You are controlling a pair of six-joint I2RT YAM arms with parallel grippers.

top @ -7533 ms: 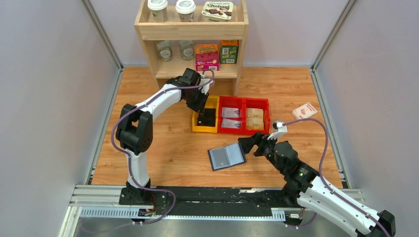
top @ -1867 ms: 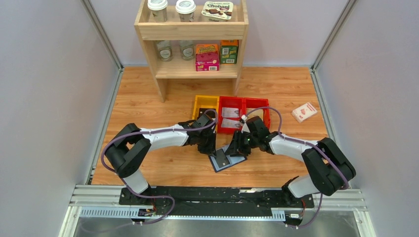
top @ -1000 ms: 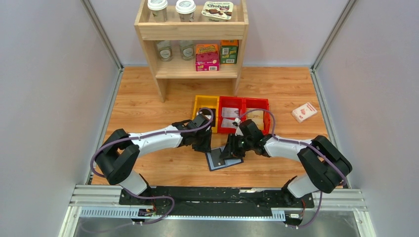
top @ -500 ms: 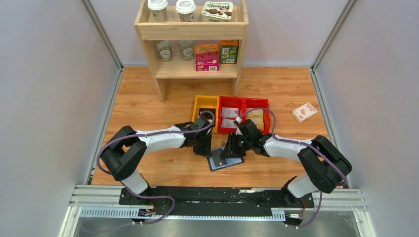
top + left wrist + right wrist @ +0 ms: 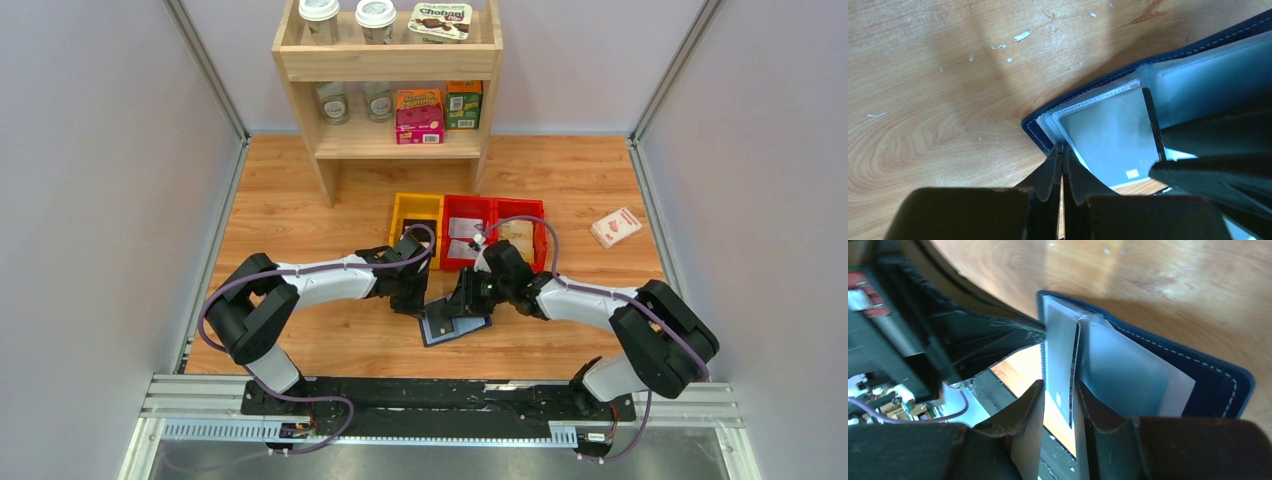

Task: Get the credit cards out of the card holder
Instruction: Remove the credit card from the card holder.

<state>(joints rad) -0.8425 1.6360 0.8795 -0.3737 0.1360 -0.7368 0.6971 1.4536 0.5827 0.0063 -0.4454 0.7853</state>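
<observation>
Well, open navy card holder (image 5: 445,329)

Top view: left gripper (image 5: 418,306) and right gripper (image 5: 462,302) cover much of the holder (image 5: 438,331), its contents indistinguishable there; left wrist view: holder cut off at right edge, partly behind blurred dark fingers (image 5: 1208,150); right wrist view: lower end of card (image 5: 1060,357) hidden between fingers, grip on it undeterminable.

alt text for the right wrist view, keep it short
The right tool straddles a credit card sticking out of the open navy card holder on a wooden table. The left tool touches the holder's corner.
</observation>
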